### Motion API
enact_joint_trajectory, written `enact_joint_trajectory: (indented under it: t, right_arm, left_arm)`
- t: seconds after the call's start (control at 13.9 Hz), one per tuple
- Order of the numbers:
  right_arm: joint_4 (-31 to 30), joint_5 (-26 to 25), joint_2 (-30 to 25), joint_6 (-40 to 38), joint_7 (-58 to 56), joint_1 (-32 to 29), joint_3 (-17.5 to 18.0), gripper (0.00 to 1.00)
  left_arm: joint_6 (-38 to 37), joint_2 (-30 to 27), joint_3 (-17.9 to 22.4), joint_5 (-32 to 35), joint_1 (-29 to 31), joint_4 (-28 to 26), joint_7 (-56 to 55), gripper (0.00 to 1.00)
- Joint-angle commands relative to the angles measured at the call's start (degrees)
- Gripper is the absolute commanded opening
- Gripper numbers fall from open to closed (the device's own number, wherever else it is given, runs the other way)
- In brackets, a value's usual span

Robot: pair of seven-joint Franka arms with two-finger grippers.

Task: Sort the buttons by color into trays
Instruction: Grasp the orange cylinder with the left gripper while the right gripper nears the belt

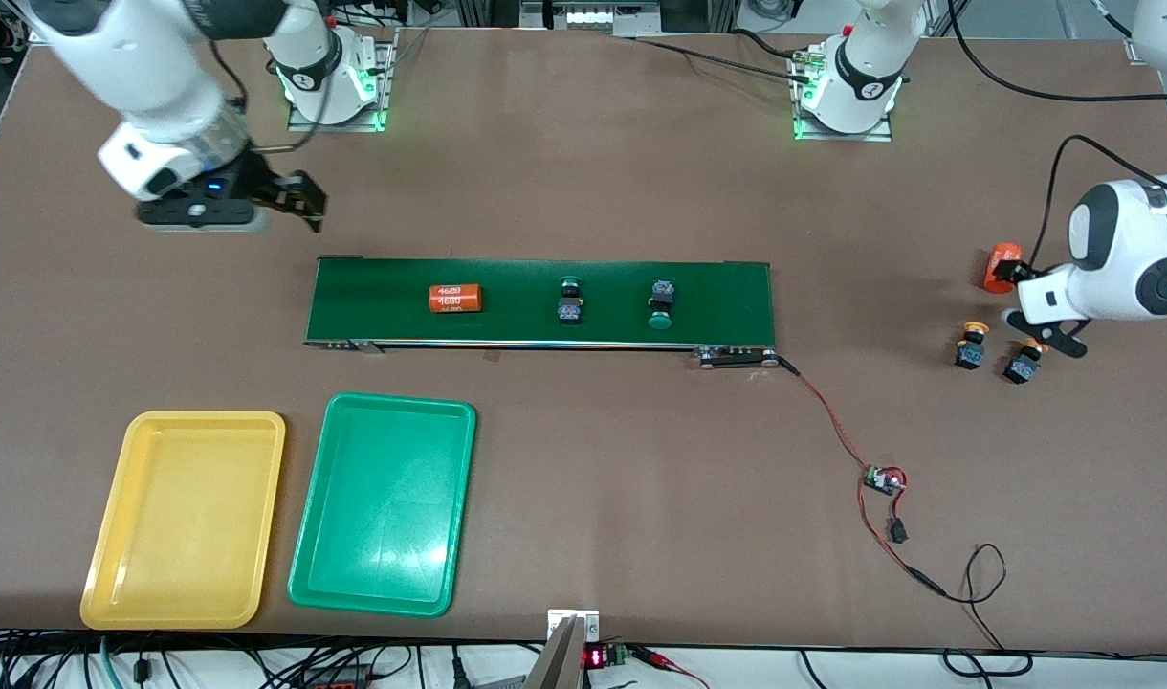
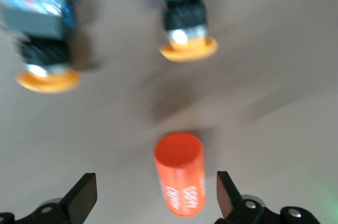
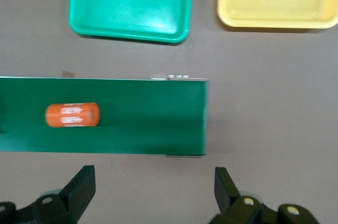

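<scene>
brown tabletop (image 1: 583,191): dark belt (image 1: 717,287) carrying cylinder (image 1: 454,299) marked "4680", two green buttons (image 1: 570,299) lengthwise across; yellow-capped buttons (image 1: 971,346) near left-arm edge, under wide-open left gripper (image 2: 156,195); right gripper (image 3: 153,192) wide open over bare table.

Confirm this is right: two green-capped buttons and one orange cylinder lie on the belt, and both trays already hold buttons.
Not quite. The yellow tray and green tray hold nothing, as the front view shows. The two green-capped buttons and orange cylinder do lie on the belt.
</scene>
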Motion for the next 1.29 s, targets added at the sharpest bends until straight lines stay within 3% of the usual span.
enact_joint_trajectory:
  t: [0.0,0.36,0.57,0.65,0.79,0.86,1.0,1.22]
  right_arm:
    - [-0.4,0.8,3.2,3.6,1.4,-0.5,1.7,1.0]
    - [-0.3,5.2,6.9,6.7,3.7,-0.2,3.9,1.0]
    - [-0.3,5.2,8.8,8.1,4.7,0.1,5.8,1.0]
    - [-0.3,5.2,9.4,8.2,4.7,0.2,6.1,1.0]
    - [-0.3,4.9,10.4,9.2,6.5,1.2,6.2,1.0]
    - [-0.3,4.4,11.3,9.8,8.7,2.0,6.2,1.0]
    - [-0.3,3.5,12.9,11.6,13.3,4.4,6.3,1.0]
    - [-0.2,-0.3,14.5,11.9,17.9,6.6,6.2,1.0]
  left_arm:
    - [2.0,-4.4,2.4,-2.9,-2.0,-6.7,2.3,1.0]
    - [11.8,-1.4,5.4,-2.8,-2.0,-8.8,6.6,1.0]
    - [12.0,-0.7,6.5,-2.8,-2.0,-9.1,7.5,1.0]
    - [12.2,-0.1,6.7,-2.8,-2.0,-9.3,7.6,0.96]
    - [12.0,-0.3,6.7,-2.8,-2.0,-9.2,9.5,0.44]
    - [11.8,-0.7,6.6,-2.8,-2.0,-8.9,9.7,0.31]
    - [11.6,-1.5,6.5,-2.8,-2.0,-8.5,9.3,0.2]
    - [10.8,-4.9,5.5,-2.9,-5.8,-6.8,9.4,0.19]
